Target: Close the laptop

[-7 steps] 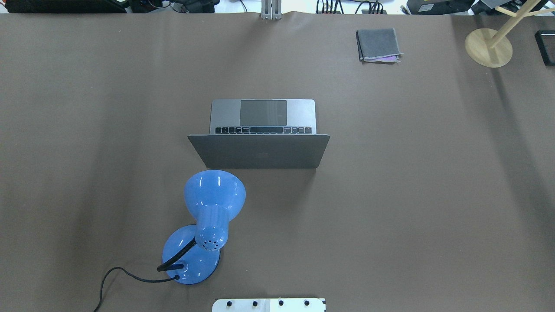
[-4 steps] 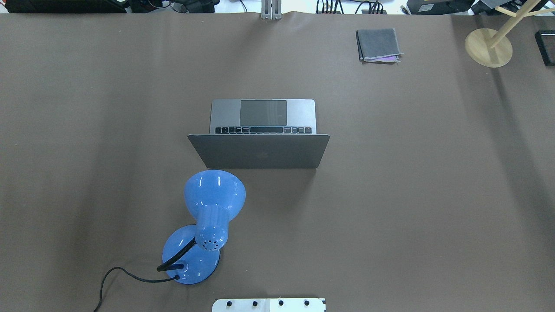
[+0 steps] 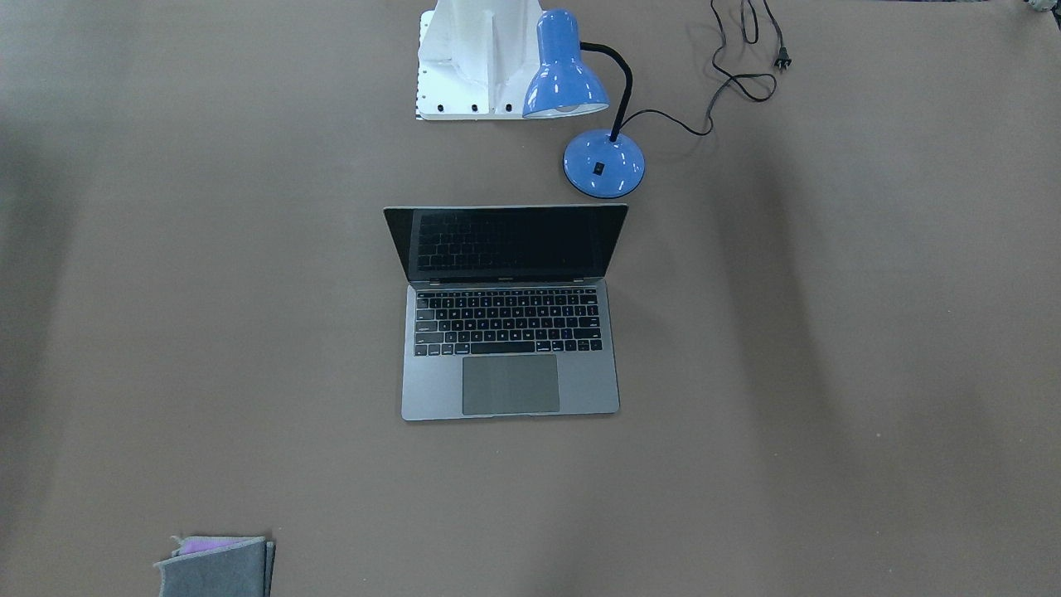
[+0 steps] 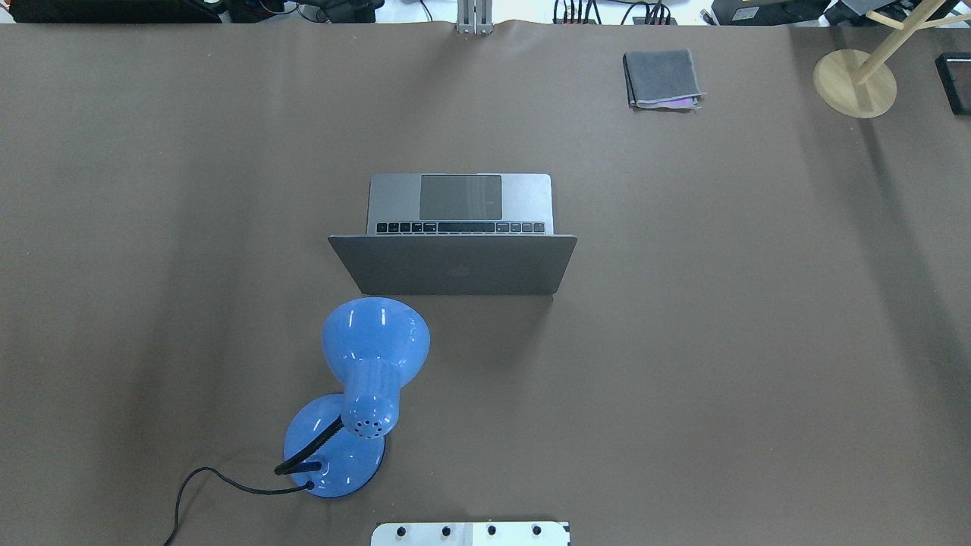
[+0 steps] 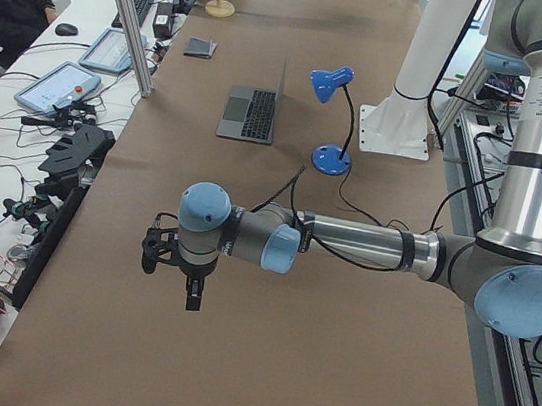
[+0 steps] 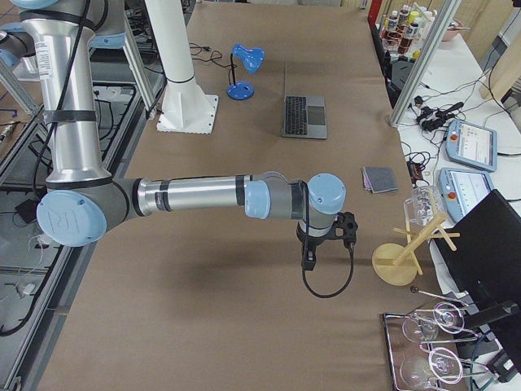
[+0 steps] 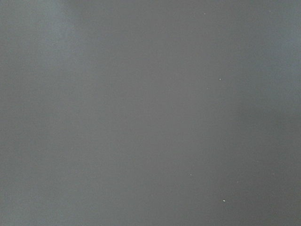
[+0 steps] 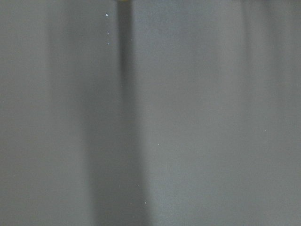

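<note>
The laptop (image 4: 455, 265) stands open in the middle of the table, its grey lid back toward the robot and its dark screen (image 3: 506, 243) facing away. Its keyboard and trackpad (image 3: 510, 384) are bare. It also shows in the exterior left view (image 5: 250, 111) and the exterior right view (image 6: 304, 114). My left gripper (image 5: 193, 293) hangs over the table far to the laptop's left. My right gripper (image 6: 310, 259) hangs far to its right. I cannot tell whether either is open or shut. Both wrist views show only brown table surface.
A blue desk lamp (image 4: 364, 379) stands just in front of the laptop's lid on the robot's side, its cord trailing left. A folded grey cloth (image 4: 661, 78) and a wooden stand (image 4: 855, 82) lie at the far right. The white robot base (image 3: 472, 58) is behind the lamp.
</note>
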`<state>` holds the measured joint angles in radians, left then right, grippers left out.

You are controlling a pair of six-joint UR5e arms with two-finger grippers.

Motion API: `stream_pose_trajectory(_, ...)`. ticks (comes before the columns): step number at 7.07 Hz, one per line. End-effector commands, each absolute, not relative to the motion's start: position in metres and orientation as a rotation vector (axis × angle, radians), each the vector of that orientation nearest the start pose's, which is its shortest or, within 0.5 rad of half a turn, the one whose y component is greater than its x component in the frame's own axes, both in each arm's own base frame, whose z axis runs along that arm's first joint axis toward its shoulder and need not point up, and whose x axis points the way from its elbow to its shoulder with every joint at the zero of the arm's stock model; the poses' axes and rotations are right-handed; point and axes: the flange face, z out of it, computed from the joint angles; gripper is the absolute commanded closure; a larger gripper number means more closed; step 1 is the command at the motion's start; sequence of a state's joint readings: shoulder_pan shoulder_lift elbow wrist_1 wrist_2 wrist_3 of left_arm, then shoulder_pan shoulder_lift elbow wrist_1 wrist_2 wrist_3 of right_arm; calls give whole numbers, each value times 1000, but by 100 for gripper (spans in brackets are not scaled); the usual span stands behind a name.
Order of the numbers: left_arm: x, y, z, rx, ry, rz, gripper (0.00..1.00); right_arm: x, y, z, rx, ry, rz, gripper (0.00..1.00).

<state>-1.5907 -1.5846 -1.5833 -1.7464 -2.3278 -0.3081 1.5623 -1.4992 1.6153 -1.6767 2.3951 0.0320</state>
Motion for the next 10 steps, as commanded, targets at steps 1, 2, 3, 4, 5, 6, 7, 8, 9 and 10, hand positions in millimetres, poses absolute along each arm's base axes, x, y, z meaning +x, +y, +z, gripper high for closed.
stream_pose_trajectory(1, -75, -509, 627, 89, 779, -229, 2, 55, -533, 590, 18, -833, 9, 0)
stream_pose_trajectory(2, -75, -510, 624, 93, 779, -227, 2, 51, -536, 586, 28, -819, -7, 0)
stream_pose_trajectory(3, -74, -514, 619, 104, 780, -223, 2, 39, -554, 571, 52, -750, -44, 0)
stream_pose_trajectory(4, -73, -521, 607, 125, 784, -212, 2, 28, -577, 552, 53, -744, -28, 0)
stream_pose_trajectory(5, -65, -535, 590, 147, 789, -190, 2, 4, -590, 534, 63, -750, -63, 0)
stream_pose_trajectory(6, -39, -552, 571, 163, 798, -136, 2, -32, -609, 506, 81, -756, -127, 0)
stream_pose_trajectory(7, -1, -568, 551, 171, 808, -59, 2, -58, -615, 489, 63, -775, -94, 0)
stream_pose_trajectory(8, 13, -572, 530, 193, 826, -26, 2, -84, -621, 458, 33, -851, -15, 0)
stream_pose_trajectory(9, 43, -580, 493, 179, 890, -37, 2, -97, -618, 438, 66, -901, 8, 0)
stream_pose_trajectory(10, 82, -582, 458, 140, 930, -82, 2, -129, -614, 425, 36, -943, 35, 0)
